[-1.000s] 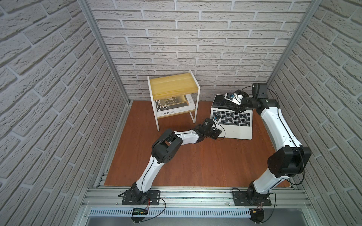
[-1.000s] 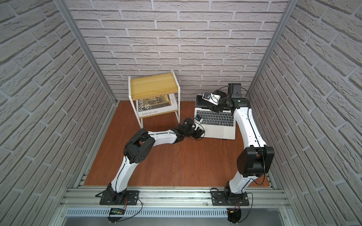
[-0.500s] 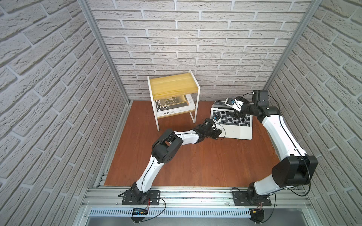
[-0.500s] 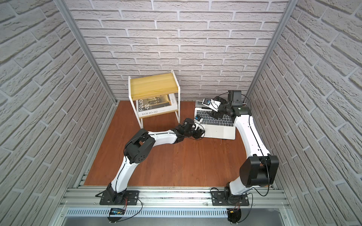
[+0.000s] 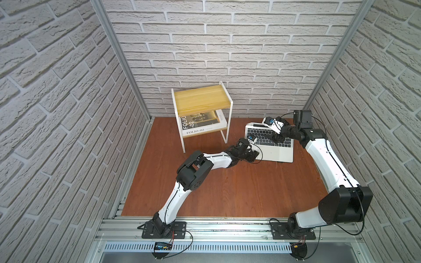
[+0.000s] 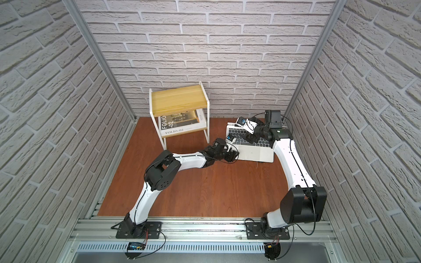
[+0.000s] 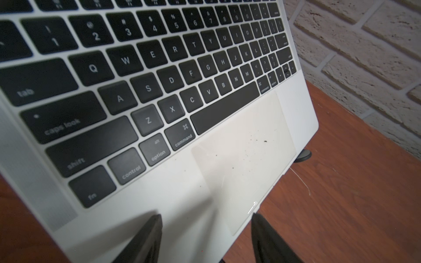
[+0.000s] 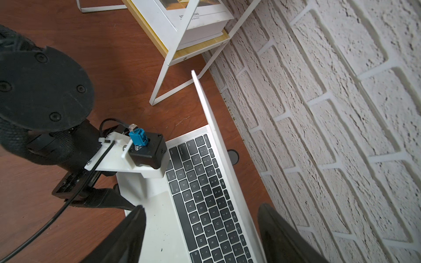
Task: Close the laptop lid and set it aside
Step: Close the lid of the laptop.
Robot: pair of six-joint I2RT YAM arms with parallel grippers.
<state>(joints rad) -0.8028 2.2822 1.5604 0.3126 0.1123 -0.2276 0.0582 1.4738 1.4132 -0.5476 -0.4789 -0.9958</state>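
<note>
Filling most of both top views, white brick walls close in a reddish wooden table on three sides. The left arm rises from the lower edge and bends toward the centre. The right arm climbs the right side of the frame and reaches in toward the back wall.

A white-framed shelf with a wooden top stands at upper centre, and a white book marked FOLIO-02 lies on its lower level.

The laptop sits right of centre, close to the back wall and just right of the shelf, with its black keyboard and trackpad uncovered. In the right wrist view the laptop lid shows edge-on as a thin white panel. It stands up from the rear of the keyboard, near the brick, and is not yet down.

The right gripper hangs over the keyboard's rear with its fingers spread wide, one on each side of the lid's line. Whether either touches the panel cannot be told.

The left gripper is at the laptop's front left corner, parted and clamping nothing. One finger is over the palm rest and the other is at the front edge.

A dark round foot shows under the laptop's far front corner.
</note>
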